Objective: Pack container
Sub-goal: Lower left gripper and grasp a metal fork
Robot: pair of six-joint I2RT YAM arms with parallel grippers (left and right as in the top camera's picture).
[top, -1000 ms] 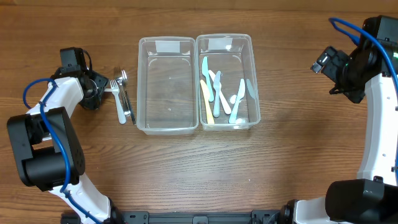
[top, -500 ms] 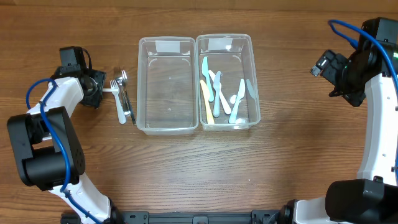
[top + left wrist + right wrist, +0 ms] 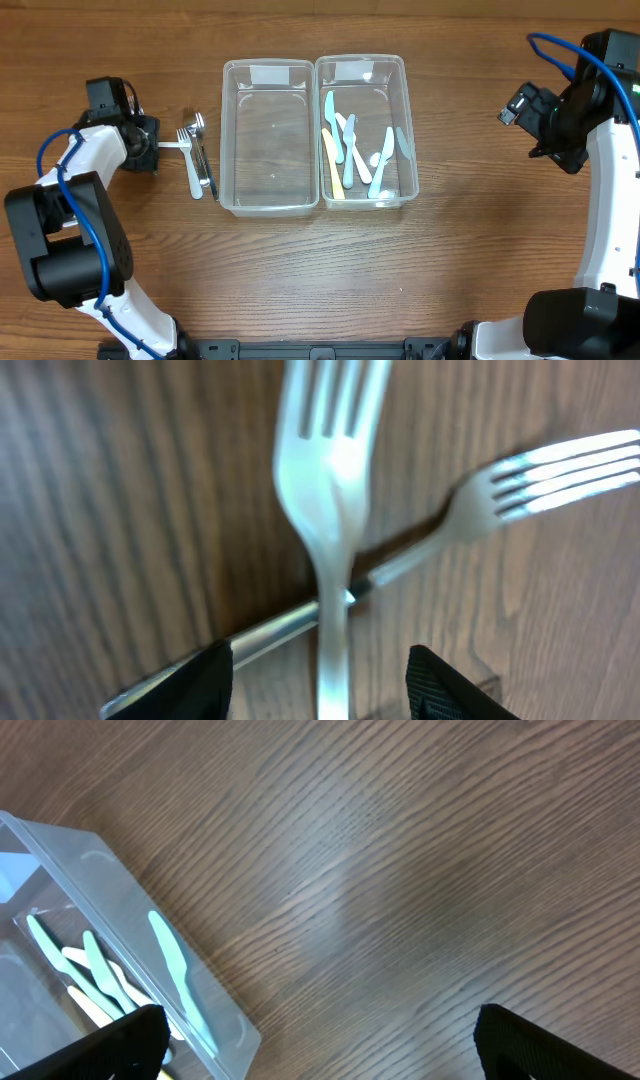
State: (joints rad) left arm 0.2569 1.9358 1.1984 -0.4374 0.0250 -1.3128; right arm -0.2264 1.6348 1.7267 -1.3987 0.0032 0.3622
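Observation:
Two clear plastic containers stand side by side. The left container (image 3: 233, 135) is empty. The right container (image 3: 409, 150) holds several pastel plastic knives (image 3: 350, 150); its corner shows in the right wrist view (image 3: 120, 990). Forks and a spoon (image 3: 198, 158) lie in a small heap left of the containers. My left gripper (image 3: 152, 152) is low at that heap. It is open, and its jaws (image 3: 325, 685) straddle the handle of a pale fork (image 3: 330, 480) without clamping it. A second fork (image 3: 545, 475) and a metal handle (image 3: 270, 632) cross behind. My right gripper (image 3: 522, 108) is open and empty.
Bare wooden table (image 3: 470, 250) lies around the containers and under my right gripper (image 3: 320, 1045). The cutlery heap lies close to the left container's left wall.
My left gripper has closed a little, still low at the cutlery heap. The right arm has hardly moved.

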